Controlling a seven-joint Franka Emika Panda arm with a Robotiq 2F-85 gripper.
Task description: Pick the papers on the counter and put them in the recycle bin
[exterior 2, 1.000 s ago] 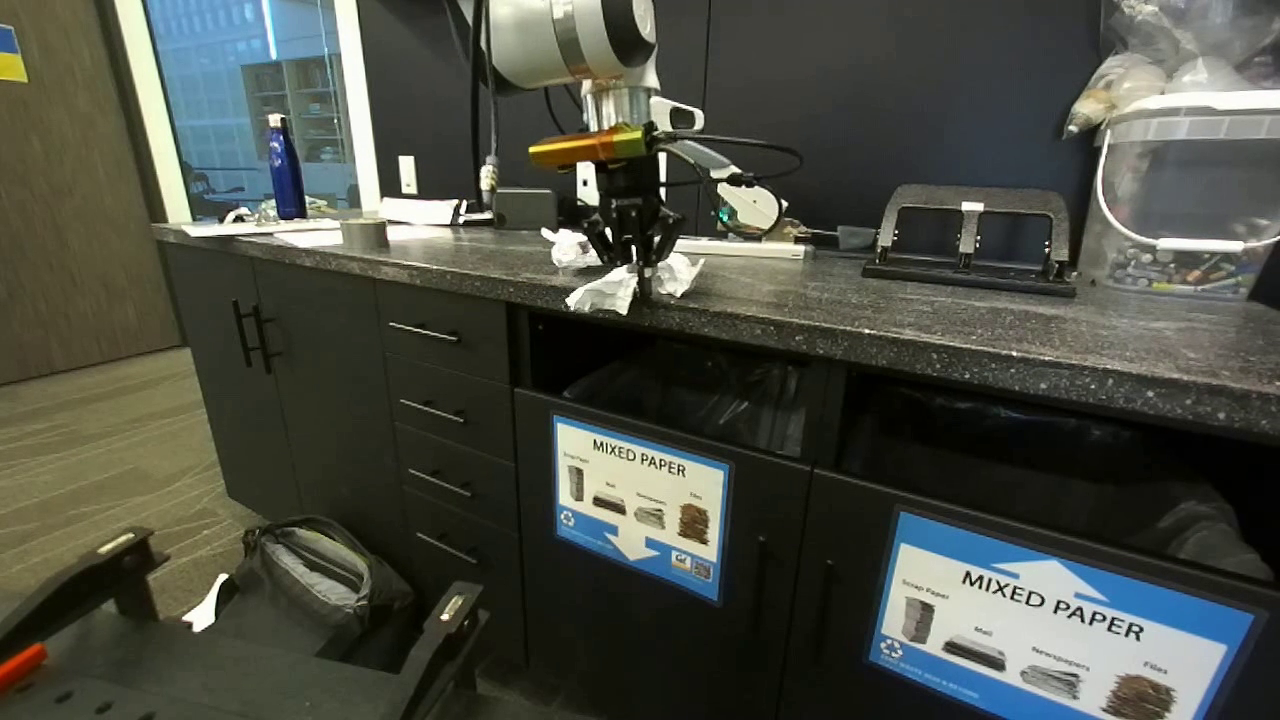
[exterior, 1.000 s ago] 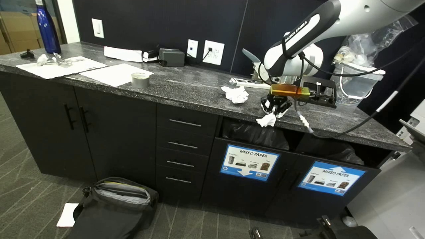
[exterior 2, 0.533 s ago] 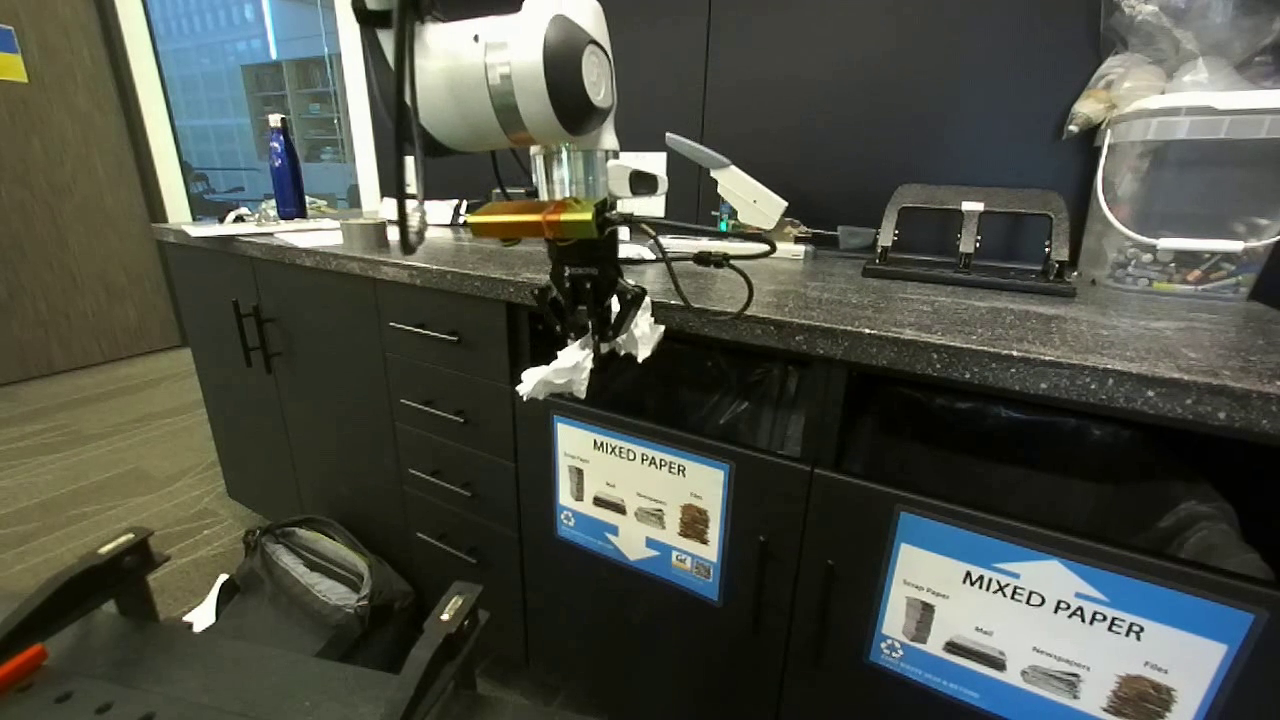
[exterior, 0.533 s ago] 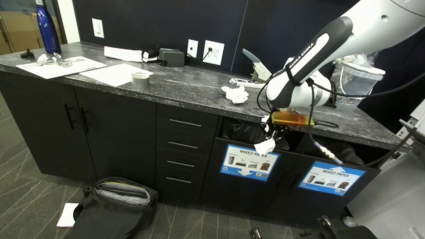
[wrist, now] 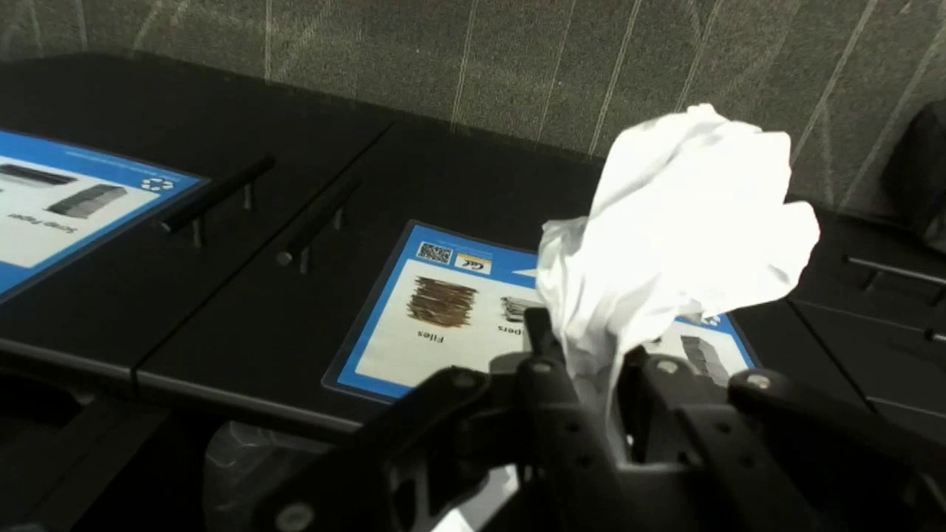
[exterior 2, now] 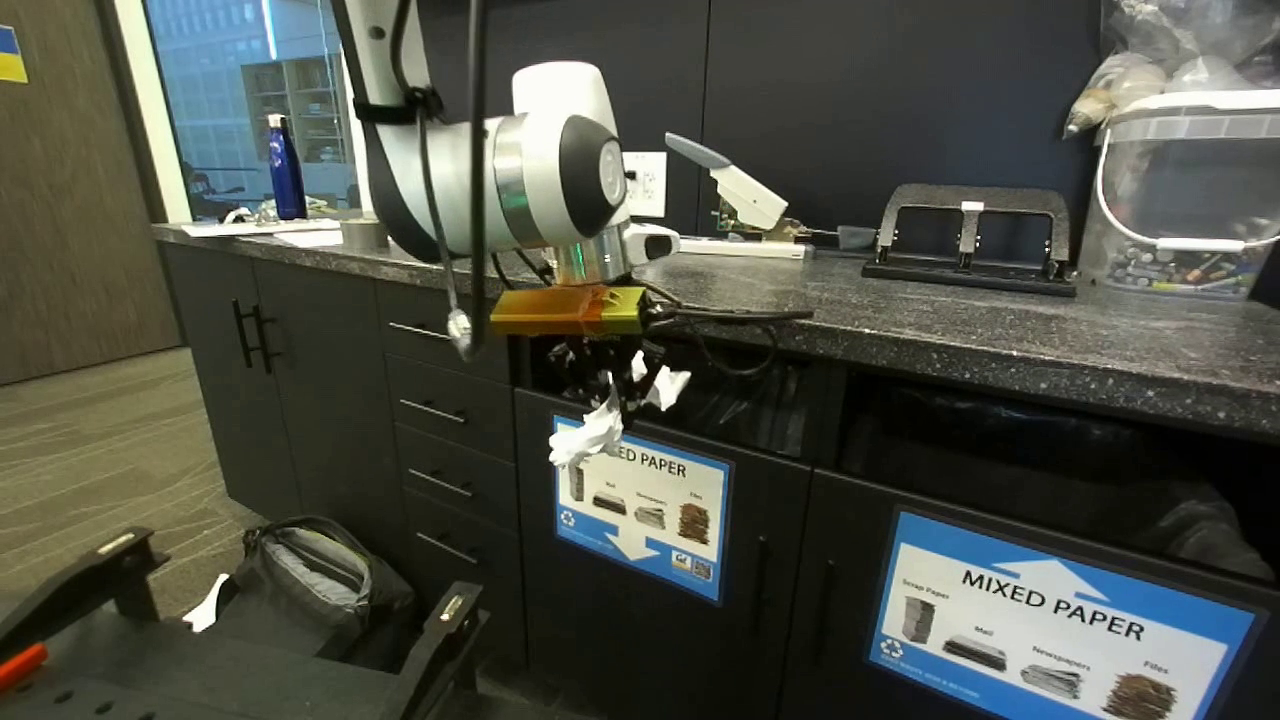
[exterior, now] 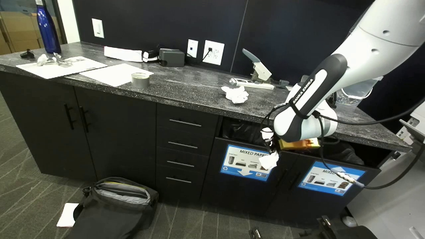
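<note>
Gripper (wrist: 587, 362): closed on a crumpled white paper scrap (wrist: 687, 214), which flares out beyond the grip; a further white tuft (exterior 2: 667, 388) shows at the opposite side, and whether it belongs to the same piece cannot be told

Change over the last second: gripper and scrap leave the front edge of the desk (exterior: 189, 84) and descend; the scrap now hangs in front of the MIXED PAPER sign (exterior 2: 640, 520) with the downward arrow, overlapping it in both exterior views

Recycle bin (exterior: 241, 130): lined compartment, opening above that sign; scrap outside it, on the outer side of the black door (exterior 2: 665, 650)

Bearing on the task: the pick of this piece reads as done, the drop not yet; a release here would probably send it to the floor (wrist: 414, 52), so the next move seems to call for lifting and drawing back over the door's top edge

Crumpled white paper ball (exterior: 236, 95): on the desk, unmoved, well apart from the gripper; presumably the next pick
</note>
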